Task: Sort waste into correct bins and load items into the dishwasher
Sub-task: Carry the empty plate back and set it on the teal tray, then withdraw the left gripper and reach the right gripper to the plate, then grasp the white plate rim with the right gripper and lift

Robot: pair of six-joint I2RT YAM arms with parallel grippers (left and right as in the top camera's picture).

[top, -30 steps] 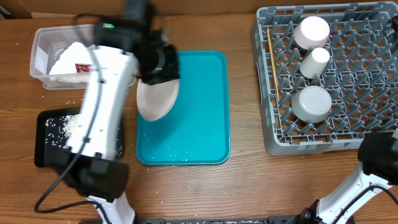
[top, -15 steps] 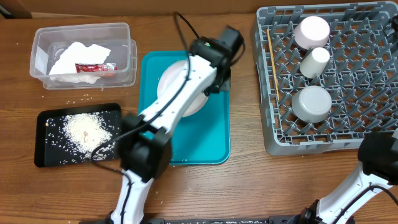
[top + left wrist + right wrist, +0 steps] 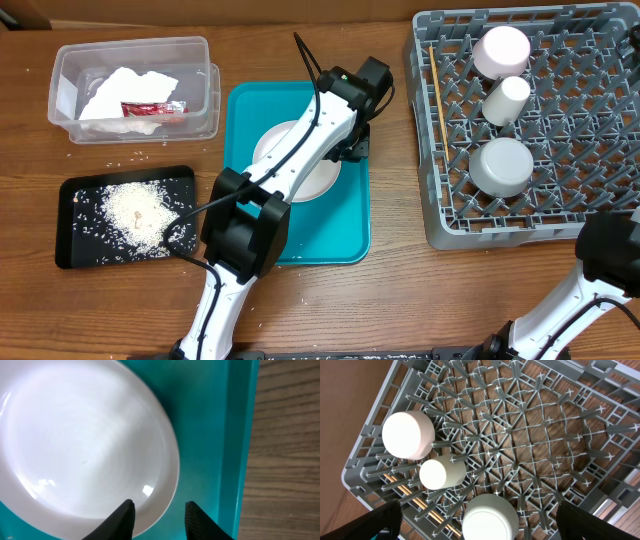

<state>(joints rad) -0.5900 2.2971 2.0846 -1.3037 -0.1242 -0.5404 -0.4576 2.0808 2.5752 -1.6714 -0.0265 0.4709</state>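
- Since a second ago, the plate [image 3: 75, 445] has gone from hanging tilted at the left edge of the teal tray [image 3: 300, 235] to lying flat near the tray's middle. The left arm now reaches across to the plate's right side.
- Left gripper [image 3: 157, 517]: the fingers stand parted. One tip is over the plate's rim and the other over bare tray, and they pinch nothing.
- Right gripper [image 3: 477, 515]: spread wide and empty, hovering above the dish rack [image 3: 425, 150].
- Rack contents: grey bowl [image 3: 502, 166], small cup [image 3: 506, 98], larger pinkish-white cup [image 3: 501, 50] and chopsticks [image 3: 438, 95].
- Waste: the napkin [image 3: 120, 95] and red wrapper [image 3: 152, 108] lie in the clear tub [image 3: 200, 60]. The rice [image 3: 135, 212] lies in the black tray [image 3: 70, 255], with stray grains on the table nearby.
- Step in hand, as judged: release of the emptied plate, which appears to be the last item left to load.
- Procedure:
  - Lift the left fingers straight up off the rim before moving sideways, so the plate does not slide on the smooth tray.
  - Regrasp at the rim nearest the rack.
  - Seat the plate on edge between the pegs in the open rows, clear of the bowl.
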